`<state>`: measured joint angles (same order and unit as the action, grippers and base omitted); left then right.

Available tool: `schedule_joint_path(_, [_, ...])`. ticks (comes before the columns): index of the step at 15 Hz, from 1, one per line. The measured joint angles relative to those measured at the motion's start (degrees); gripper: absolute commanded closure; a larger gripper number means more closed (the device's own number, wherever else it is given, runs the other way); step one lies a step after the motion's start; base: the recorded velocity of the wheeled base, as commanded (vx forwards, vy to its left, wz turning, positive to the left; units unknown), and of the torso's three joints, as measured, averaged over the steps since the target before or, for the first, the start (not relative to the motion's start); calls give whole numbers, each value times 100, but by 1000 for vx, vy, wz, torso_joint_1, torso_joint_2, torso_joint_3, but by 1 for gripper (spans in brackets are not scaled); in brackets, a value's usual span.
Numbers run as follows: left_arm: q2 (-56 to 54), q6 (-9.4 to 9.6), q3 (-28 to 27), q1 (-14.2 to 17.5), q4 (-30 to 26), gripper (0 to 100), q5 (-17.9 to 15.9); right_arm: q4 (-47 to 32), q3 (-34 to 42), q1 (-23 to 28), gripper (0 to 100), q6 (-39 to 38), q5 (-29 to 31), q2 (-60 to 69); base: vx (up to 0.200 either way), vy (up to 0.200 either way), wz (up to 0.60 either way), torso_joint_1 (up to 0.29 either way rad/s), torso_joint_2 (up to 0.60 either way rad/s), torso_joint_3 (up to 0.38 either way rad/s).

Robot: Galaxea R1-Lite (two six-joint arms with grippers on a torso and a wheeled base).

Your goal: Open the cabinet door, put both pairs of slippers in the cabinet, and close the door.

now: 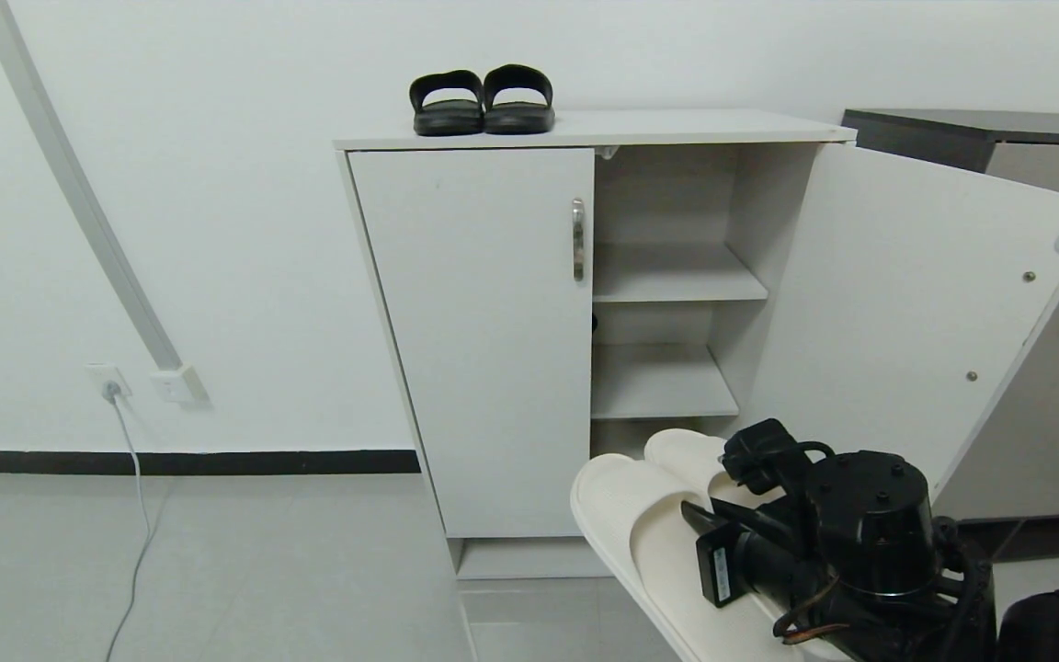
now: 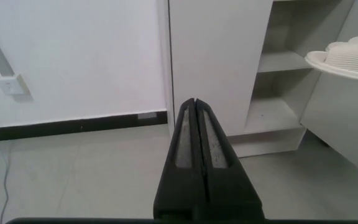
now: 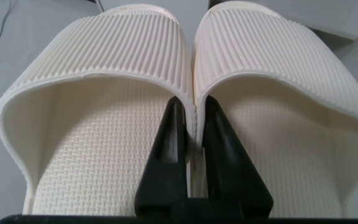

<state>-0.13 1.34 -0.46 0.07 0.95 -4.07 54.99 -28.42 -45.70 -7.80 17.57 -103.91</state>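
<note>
Two pairs of slippers, one cabinet. At left, our left gripper (image 2: 194,106) hangs over the grey floor (image 2: 92,168), its fingers pressed together on nothing. Next comes the black pair (image 1: 482,101), side by side on top of the cabinet (image 1: 483,368), above its closed left door; we cannot tell which way they face. Further right, the white pair (image 1: 626,515) is held off the floor just before the cabinet's open right half, toes toward the lower shelves (image 1: 658,382), long axes running from our arm to the opening. Our right gripper (image 3: 191,112) sits behind the straps at the heel end, clamped on the two inner side walls where the slippers meet. At far right, the right door (image 1: 906,303) stands swung wide
</note>
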Motion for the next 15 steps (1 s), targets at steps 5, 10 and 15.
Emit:
schedule_joint_path(5, [-2, -9, 2, 0, 0, 100, 5, -127, -1003, 22, 100, -177, 791, -424, 0, 0, 0, 0, 0, 0])
schedule_joint_path(10, [-2, -20, 2, 0, 0, 100, 2, -657, -2381, 63, 100, -840, 2471, -1453, 0, 0, 0, 0, 0, 0])
schedule_joint_path(15, [0, -22, 2, -5, -13, 100, 6, -397, -2660, 52, 100, -820, 2719, -2013, 0, -200, 0, 5, 2, 2])
